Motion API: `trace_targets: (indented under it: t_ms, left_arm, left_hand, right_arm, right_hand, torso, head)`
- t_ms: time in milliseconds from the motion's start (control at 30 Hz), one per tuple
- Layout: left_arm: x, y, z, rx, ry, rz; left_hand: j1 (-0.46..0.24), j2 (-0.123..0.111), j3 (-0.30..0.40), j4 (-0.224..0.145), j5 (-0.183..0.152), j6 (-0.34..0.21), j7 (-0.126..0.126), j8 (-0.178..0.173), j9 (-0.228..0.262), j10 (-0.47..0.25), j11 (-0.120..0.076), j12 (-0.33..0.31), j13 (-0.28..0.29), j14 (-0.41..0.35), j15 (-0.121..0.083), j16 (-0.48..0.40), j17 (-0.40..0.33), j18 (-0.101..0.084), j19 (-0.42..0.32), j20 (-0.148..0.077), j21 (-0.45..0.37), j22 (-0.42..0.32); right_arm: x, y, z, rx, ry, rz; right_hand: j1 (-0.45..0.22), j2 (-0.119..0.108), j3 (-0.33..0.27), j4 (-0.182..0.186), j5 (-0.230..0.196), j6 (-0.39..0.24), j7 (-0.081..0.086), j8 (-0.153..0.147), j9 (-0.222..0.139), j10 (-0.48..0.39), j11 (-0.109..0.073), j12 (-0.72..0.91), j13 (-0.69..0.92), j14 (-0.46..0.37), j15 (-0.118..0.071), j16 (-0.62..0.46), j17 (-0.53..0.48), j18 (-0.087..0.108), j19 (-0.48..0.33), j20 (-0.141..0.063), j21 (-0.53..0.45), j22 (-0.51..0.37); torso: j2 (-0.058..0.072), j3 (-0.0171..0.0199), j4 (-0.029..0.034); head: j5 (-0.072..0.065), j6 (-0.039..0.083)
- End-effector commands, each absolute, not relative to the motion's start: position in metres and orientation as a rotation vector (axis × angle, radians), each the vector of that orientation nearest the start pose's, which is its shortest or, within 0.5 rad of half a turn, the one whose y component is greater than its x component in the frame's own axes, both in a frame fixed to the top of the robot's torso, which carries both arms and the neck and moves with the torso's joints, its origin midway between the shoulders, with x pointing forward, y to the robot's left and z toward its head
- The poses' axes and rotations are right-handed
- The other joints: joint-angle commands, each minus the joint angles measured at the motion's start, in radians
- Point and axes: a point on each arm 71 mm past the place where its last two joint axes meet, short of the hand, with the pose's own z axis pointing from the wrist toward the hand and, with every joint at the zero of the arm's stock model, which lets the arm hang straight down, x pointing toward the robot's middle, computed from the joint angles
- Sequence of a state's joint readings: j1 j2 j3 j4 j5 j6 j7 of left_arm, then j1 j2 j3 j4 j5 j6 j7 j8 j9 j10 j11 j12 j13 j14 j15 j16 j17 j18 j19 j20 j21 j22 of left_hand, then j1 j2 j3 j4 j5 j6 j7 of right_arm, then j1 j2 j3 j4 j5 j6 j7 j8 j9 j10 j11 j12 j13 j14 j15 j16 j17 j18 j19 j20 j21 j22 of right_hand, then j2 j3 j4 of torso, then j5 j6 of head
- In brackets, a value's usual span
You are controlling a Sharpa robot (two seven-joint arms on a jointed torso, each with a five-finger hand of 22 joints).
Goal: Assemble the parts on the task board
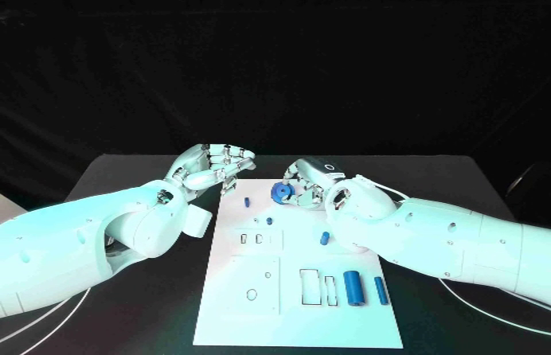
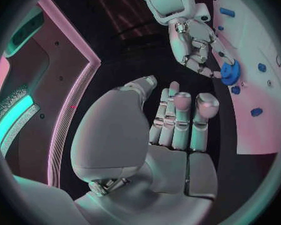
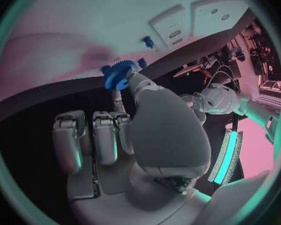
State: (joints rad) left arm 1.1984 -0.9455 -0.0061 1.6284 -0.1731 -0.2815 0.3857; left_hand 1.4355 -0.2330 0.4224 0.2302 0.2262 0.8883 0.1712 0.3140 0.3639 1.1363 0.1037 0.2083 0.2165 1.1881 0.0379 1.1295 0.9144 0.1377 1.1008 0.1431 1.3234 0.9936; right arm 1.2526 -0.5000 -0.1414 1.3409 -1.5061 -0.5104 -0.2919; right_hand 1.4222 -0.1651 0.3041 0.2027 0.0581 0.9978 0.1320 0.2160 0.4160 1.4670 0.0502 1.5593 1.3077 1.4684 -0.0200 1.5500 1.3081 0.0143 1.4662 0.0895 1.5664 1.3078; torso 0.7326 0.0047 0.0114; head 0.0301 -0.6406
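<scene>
Right robot hand (image 1: 308,181) pinches small blue toothed gear (image 1: 280,192) at far end of white rectangular task board (image 1: 230,307) on black bench (image 1: 447,323); left robot hand (image 1: 213,164) empty, fingers curled. Blue pegs (image 1: 353,287) lie loose: assembly judged early

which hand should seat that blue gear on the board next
Right, probably. The right hand already pinches the blue gear at the far end of the task board. The left hand holds nothing, fingers curled, beyond the board's far-left corner.
</scene>
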Motion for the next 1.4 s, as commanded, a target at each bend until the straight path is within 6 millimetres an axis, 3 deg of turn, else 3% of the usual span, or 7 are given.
trace_targets:
  t_ms: [33, 633, 733, 1100, 1233, 1333, 1400]
  left_arm:
    - [0.47, 0.22, -0.154, -0.897, 1.455, -1.585]
    - [0.471, 0.217, -0.154, -0.891, 1.461, -1.591]
    - [0.471, 0.217, -0.154, -0.892, 1.462, -1.591]
    - [0.471, 0.215, -0.154, -0.891, 1.465, -1.594]
    - [0.471, 0.216, -0.154, -0.892, 1.467, -1.593]
    - [0.471, 0.216, -0.155, -0.893, 1.467, -1.591]
    - [0.471, 0.216, -0.155, -0.893, 1.468, -1.59]
  left_hand:
    - [0.0, 0.011, 0.007, 0.001, -0.003, -0.007, 0.0, 0.006, 0.001, -0.006, 0.001, 0.006, 0.002, 0.008, 0.001, 0.004, 0.0, -0.015, 0.002, 0.001, 0.006, 0.001]
    - [0.001, 0.011, 0.008, -0.001, -0.004, -0.008, 0.0, 0.006, 0.002, -0.007, 0.001, 0.006, 0.002, 0.007, 0.001, 0.003, -0.001, -0.015, 0.001, 0.001, 0.006, 0.0]
    - [0.001, 0.011, 0.008, -0.001, -0.004, -0.008, 0.0, 0.006, 0.002, -0.007, 0.001, 0.006, 0.002, 0.007, 0.001, 0.003, -0.001, -0.015, 0.001, 0.001, 0.006, 0.0]
    - [0.001, 0.011, 0.008, -0.001, -0.004, -0.008, 0.0, 0.006, 0.002, -0.007, 0.001, 0.006, 0.002, 0.007, 0.001, 0.003, -0.001, -0.015, 0.001, 0.001, 0.006, 0.0]
    - [0.002, 0.011, 0.009, -0.002, -0.004, -0.009, 0.0, 0.006, 0.003, -0.01, 0.002, 0.008, 0.004, 0.01, 0.001, 0.007, 0.003, -0.016, 0.001, 0.001, 0.008, 0.003]
    - [0.002, 0.011, 0.009, -0.002, -0.004, -0.009, 0.0, 0.006, 0.003, -0.01, 0.002, 0.008, 0.004, 0.01, 0.001, 0.007, 0.003, -0.016, 0.001, 0.001, 0.008, 0.003]
    - [0.002, 0.011, 0.009, -0.002, -0.004, -0.009, 0.0, 0.006, 0.003, -0.01, 0.002, 0.008, 0.004, 0.01, 0.001, 0.007, 0.003, -0.016, 0.001, 0.001, 0.008, 0.003]
  right_arm:
    - [0.506, -0.079, -0.193, -0.175, 1.527, 0.607]
    - [0.514, -0.063, -0.211, -0.182, 1.557, 0.581]
    - [0.516, -0.062, -0.212, -0.179, 1.556, 0.575]
    - [0.519, -0.057, -0.214, -0.186, 1.565, 0.568]
    - [0.519, -0.057, -0.215, -0.188, 1.575, 0.567]
    - [0.52, -0.058, -0.215, -0.184, 1.58, 0.568]
    - [0.52, -0.059, -0.216, -0.181, 1.586, 0.569]
  right_hand:
    - [-0.008, -0.002, 0.007, -0.001, 0.002, 0.009, -0.007, 0.004, 0.0, 0.094, -0.004, 0.0, 0.251, 0.091, -0.007, 0.006, 0.207, -0.014, 0.105, -0.007, 0.004, 0.263]
    - [-0.016, -0.008, 0.012, 0.0, 0.002, 0.004, -0.005, -0.001, -0.003, 0.092, -0.003, -0.002, 0.25, 0.091, -0.006, 0.005, 0.205, -0.014, 0.105, -0.007, 0.004, 0.263]
    - [-0.016, -0.008, 0.012, 0.0, 0.002, 0.004, -0.005, -0.001, -0.003, 0.092, -0.003, -0.002, 0.25, 0.091, -0.006, 0.005, 0.205, -0.014, 0.105, -0.007, 0.004, 0.263]
    - [-0.02, -0.012, 0.014, 0.001, 0.002, -0.001, -0.004, -0.004, -0.005, 0.087, -0.001, -0.007, 0.244, 0.09, -0.005, 0.005, 0.204, -0.014, 0.105, -0.006, 0.004, 0.263]
    - [-0.042, -0.031, 0.009, 0.008, 0.002, -0.02, 0.004, -0.017, -0.011, 0.077, 0.005, -0.019, 0.233, 0.09, 0.001, 0.004, 0.203, -0.014, 0.105, -0.002, 0.004, 0.263]
    - [-0.085, -0.057, -0.036, 0.033, 0.002, -0.057, 0.015, -0.039, -0.02, 0.06, 0.015, -0.038, 0.215, 0.091, 0.013, 0.005, 0.205, -0.014, 0.105, 0.008, 0.004, 0.263]
    - [-0.097, -0.057, -0.061, 0.048, 0.002, -0.067, 0.019, -0.046, -0.022, 0.055, 0.019, -0.043, 0.211, 0.091, 0.018, 0.006, 0.207, -0.014, 0.105, 0.013, 0.004, 0.263]
  torso:
    - [0.002, 0.0005, 0.0031]
    - [0.002, -0.0001, 0.0043]
    - [0.001, 0.0005, 0.0001]
    - [0.001, 0.0007, 0.0009]
    - [0.001, 0.0006, 0.0002]
    - [0.0, 0.0009, -0.0009]
    - [0.0, 0.0007, -0.0009]
  head:
    - [0.0, -0.001]
    - [0.004, -0.007]
    - [0.007, -0.008]
    - [0.008, -0.008]
    - [0.009, -0.009]
    - [0.011, -0.01]
    - [0.011, -0.009]
